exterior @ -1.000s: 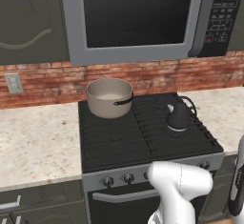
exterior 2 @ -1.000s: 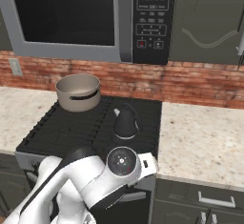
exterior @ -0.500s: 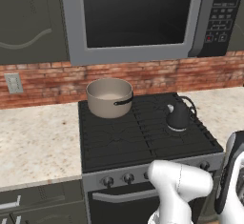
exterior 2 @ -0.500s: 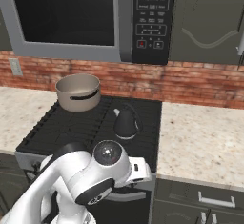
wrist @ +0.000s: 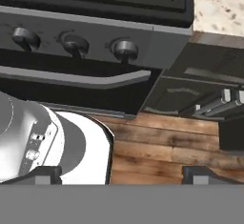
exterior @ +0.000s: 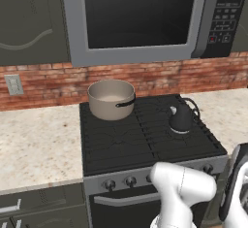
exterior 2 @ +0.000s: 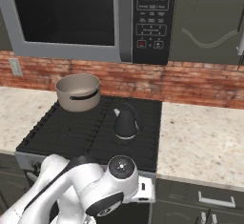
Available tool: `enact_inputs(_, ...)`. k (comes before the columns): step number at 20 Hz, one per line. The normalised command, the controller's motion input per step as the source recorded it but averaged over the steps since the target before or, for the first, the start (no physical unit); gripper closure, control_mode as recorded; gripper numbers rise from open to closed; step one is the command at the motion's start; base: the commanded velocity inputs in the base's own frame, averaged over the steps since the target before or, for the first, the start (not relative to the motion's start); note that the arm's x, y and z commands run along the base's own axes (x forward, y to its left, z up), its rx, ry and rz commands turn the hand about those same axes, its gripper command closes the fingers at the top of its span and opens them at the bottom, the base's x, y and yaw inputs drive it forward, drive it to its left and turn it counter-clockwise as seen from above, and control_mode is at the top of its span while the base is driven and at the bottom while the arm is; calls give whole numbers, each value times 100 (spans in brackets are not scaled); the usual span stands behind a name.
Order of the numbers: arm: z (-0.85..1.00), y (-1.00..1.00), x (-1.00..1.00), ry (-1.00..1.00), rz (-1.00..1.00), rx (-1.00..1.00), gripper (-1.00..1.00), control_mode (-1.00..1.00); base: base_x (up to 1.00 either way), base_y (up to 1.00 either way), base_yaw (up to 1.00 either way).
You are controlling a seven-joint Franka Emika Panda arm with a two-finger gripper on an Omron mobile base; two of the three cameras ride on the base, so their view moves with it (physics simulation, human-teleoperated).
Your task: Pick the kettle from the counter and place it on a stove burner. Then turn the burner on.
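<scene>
The small dark kettle [exterior: 181, 118] [exterior 2: 126, 123] stands upright on the right-hand stove burner [exterior: 186, 134] [exterior 2: 128, 139] of the black cooktop, nothing touching it. The pale speckled counter [exterior: 36, 144] [exterior 2: 202, 139] runs along both sides of the stove. My gripper [wrist: 123, 175] is up in front of the stove, looking down on its front edge. It is open with nothing between its fingertips [wrist: 45, 173]. Ahead of it in the hand view are three stove knobs [wrist: 125, 49] and the oven door handle [wrist: 71, 78].
A wide beige-grey pot [exterior: 111, 98] [exterior 2: 78, 91] sits on the back left burner. A microwave [exterior: 140, 16] hangs above the stove. Dark cabinet drawers with metal handles [wrist: 209, 105] lie right of the oven, over a wooden floor [wrist: 162, 149].
The arm has swung in front of the stove, and its dark link has come further into the left base view's right edge. Kettle and pot have not moved.
</scene>
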Motion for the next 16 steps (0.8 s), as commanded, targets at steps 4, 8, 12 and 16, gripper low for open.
enact_inputs(4,-64,-1,-66,-30,-2,19,-100,-100,0,0,0)
enact_inputs(8,-14,0,-68,-51,0,20,-100,-100,0,0,0)
enact_inputs(12,-11,0,-67,-66,0,25,-100,-100,0,0,0)
enact_inputs(16,16,8,-34,-72,-5,25,-100,-100,0,0,0)
